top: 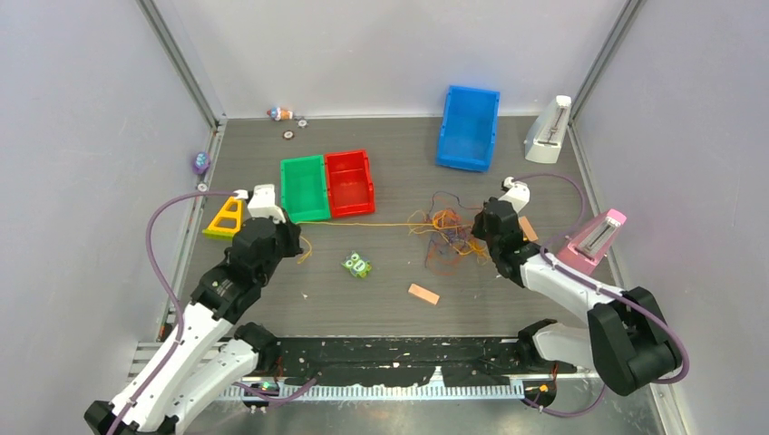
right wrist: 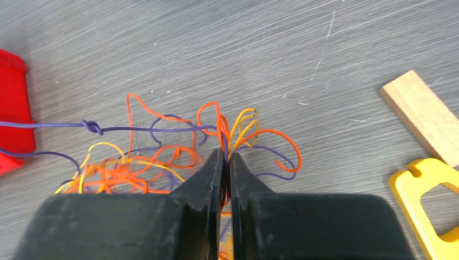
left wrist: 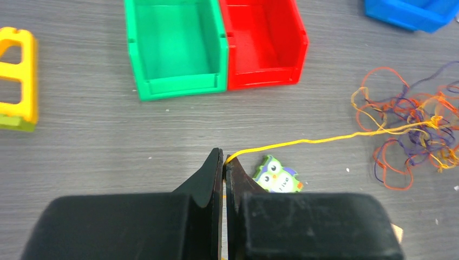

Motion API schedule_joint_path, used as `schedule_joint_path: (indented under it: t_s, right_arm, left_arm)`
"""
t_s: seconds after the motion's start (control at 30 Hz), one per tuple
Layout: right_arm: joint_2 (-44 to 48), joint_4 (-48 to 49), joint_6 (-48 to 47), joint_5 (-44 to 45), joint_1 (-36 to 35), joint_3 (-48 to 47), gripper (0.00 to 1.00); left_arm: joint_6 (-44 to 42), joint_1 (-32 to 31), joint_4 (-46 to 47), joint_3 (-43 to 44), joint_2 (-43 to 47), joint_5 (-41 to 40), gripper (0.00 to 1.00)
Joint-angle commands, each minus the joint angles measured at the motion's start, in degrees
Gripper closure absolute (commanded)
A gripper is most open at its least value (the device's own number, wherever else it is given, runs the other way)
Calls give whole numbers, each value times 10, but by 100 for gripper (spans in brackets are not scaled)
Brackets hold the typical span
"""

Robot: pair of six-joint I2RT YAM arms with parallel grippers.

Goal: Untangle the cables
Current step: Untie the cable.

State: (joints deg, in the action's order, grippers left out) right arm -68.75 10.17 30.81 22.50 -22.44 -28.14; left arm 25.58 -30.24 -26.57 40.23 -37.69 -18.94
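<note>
I held a yellow strand (left wrist: 303,142) in the left gripper (left wrist: 223,160), the tangle (right wrist: 135,169) in the right gripper (right wrist: 226,157); next, draw apart slowly

- cables (top: 444,231): a mix of orange, red, yellow and dark purple strands
- green bin (top: 304,188): plain bright green
- red bin (top: 350,181): plain bright red
- blue bin (top: 468,127): plain bright blue
- table (top: 381,308): grey, with fine wood-grain streaks
- owl toy (left wrist: 276,176): green with purple edges and pale eyes
- triangle block (top: 225,217): yellow with a lime-green base
- wooden block (top: 423,294): pale tan
- left gripper (left wrist: 223,158) and right gripper (right wrist: 226,154): black
</note>
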Motion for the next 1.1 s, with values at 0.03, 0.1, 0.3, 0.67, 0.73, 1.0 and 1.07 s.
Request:
schedule_joint_path:
  t_s: [0.03, 0.1, 0.3, 0.67, 0.73, 1.0, 1.07]
  right_arm:
    - [36, -17, 9, 98, 2, 12, 94]
    - [42, -19, 12, 109, 2, 14, 94]
    - [57, -19, 19, 120, 3, 20, 94]
    - [77, 174, -104, -200, 2, 76, 13]
    - [67, 202, -113, -259, -1, 78, 12]
    - [8, 190, -137, -304, -41, 38, 2]
    - [-15, 167, -145, -286, -60, 15, 1]
  left_arm:
    - [10, 38, -48, 40, 28, -66, 100]
    - [9, 52, -53, 42, 35, -65, 100]
    - [12, 69, -46, 35, 42, -50, 100]
    - [-15, 69, 34, 11, -8, 119, 100]
    - [-16, 69, 31, 19, -16, 123, 100]
    - [-26, 69, 24, 32, -12, 99, 100]
    - [-28, 69, 18, 36, -14, 91, 100]
